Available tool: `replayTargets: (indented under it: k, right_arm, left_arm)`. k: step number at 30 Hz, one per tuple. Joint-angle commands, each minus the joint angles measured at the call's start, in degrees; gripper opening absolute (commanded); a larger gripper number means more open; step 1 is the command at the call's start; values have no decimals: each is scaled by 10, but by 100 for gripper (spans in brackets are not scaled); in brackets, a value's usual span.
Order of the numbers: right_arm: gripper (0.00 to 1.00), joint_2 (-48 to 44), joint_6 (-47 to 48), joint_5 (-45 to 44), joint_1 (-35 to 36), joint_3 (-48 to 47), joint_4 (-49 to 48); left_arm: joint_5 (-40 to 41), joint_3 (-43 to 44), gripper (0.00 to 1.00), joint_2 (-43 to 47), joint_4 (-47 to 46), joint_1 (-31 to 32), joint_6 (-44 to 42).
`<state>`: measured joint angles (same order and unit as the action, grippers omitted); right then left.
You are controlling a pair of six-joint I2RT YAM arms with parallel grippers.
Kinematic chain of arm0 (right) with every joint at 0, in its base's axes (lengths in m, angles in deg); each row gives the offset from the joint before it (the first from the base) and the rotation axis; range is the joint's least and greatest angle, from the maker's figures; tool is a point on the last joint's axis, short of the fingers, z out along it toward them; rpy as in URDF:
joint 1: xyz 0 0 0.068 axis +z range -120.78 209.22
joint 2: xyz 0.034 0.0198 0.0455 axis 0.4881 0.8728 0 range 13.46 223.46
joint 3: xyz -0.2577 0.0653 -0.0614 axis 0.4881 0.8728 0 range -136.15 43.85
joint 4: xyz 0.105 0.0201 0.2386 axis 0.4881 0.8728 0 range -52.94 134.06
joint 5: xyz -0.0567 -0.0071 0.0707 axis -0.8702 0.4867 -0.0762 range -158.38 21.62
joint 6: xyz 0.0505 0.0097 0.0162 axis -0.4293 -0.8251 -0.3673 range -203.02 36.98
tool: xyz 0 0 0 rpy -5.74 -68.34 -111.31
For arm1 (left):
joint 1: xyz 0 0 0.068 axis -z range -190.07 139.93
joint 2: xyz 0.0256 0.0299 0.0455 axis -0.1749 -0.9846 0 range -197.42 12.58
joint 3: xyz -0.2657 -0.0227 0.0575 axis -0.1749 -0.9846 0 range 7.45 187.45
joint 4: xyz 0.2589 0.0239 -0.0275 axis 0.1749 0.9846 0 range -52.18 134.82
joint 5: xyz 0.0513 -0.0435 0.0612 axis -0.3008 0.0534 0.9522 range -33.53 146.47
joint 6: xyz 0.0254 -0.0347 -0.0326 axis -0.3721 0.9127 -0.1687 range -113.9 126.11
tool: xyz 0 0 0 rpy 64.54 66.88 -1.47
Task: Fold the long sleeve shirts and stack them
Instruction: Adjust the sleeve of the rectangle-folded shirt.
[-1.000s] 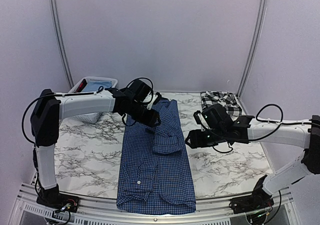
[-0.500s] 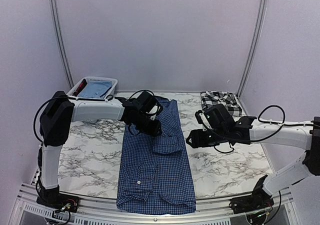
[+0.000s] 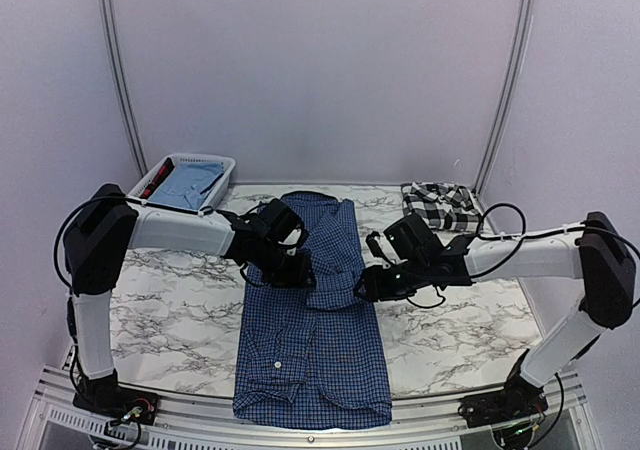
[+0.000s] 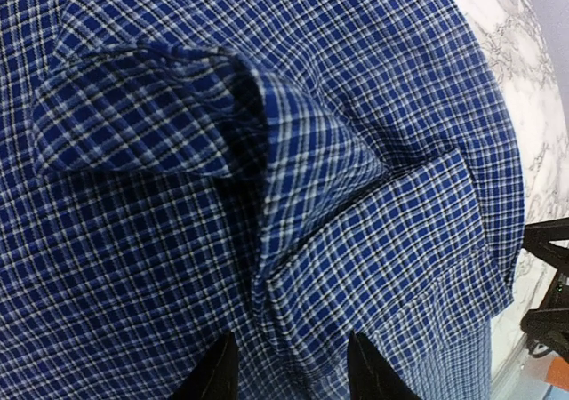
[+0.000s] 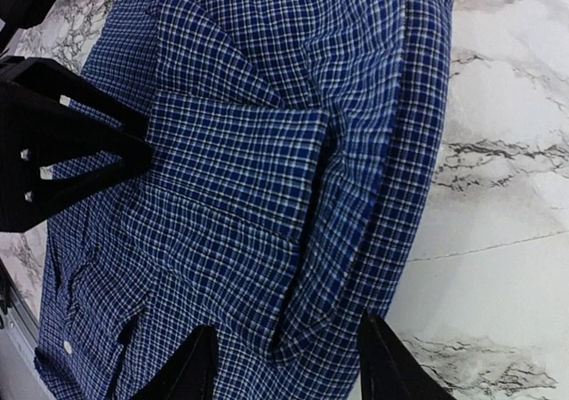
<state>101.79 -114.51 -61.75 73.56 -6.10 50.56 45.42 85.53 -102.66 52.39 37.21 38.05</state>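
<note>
The dark blue checked shirt (image 3: 312, 320) lies lengthwise in the middle of the table, folded into a long strip with a sleeve cuff (image 5: 236, 164) laid across it. The black-and-white plaid shirt (image 3: 441, 202) lies folded at the back right. My left gripper (image 3: 300, 270) is low over the blue shirt's left half. In the left wrist view the left gripper (image 4: 289, 373) is open, with a raised ridge of cloth (image 4: 267, 267) between its fingers. My right gripper (image 3: 364, 286) is at the shirt's right edge. It shows open (image 5: 286, 369), straddling the folded edge (image 5: 356, 276).
A white slatted basket (image 3: 217, 162) holding light blue cloth stands at the back left. Marble tabletop (image 3: 180, 290) shows on both sides of the shirt. The shirt's near end reaches the table's front rail (image 3: 320, 435). White walls close the back and sides.
The left gripper has slid nearer along the shirt's left half. The right arm has swung left, bringing its gripper from over the marble onto the shirt's right edge, and its jaws have narrowed.
</note>
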Motion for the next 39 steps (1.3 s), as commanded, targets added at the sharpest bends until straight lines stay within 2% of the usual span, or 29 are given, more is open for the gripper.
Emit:
replayTargets:
  k: [1,5,10,15,19,22,26,39]
  right_arm:
    - [48,15,-11,15,-5,-23,-34]
    - [45,21,-15,15,-5,-19,-42]
    - [33,22,-17,16,-5,-14,-45]
    - [19,25,-17,20,-5,-14,-45]
    - [16,27,-15,18,-5,-11,-43]
    - [10,30,-15,18,-4,-12,-44]
    - [0,27,-16,17,-3,-12,-41]
    - [0,-2,-14,16,9,-19,-12]
  left_arm:
    - [-51,-12,43,20,-47,6,48]
    - [-56,-10,42,12,-48,12,65]
    - [-52,-16,37,5,-48,21,80]
    - [-48,-23,22,4,-46,29,93]
    - [-41,-31,12,15,-45,29,97]
    - [-51,-26,1,22,-45,29,97]
    - [-64,-18,0,36,-45,29,100]
    - [-94,-22,0,129,6,47,95]
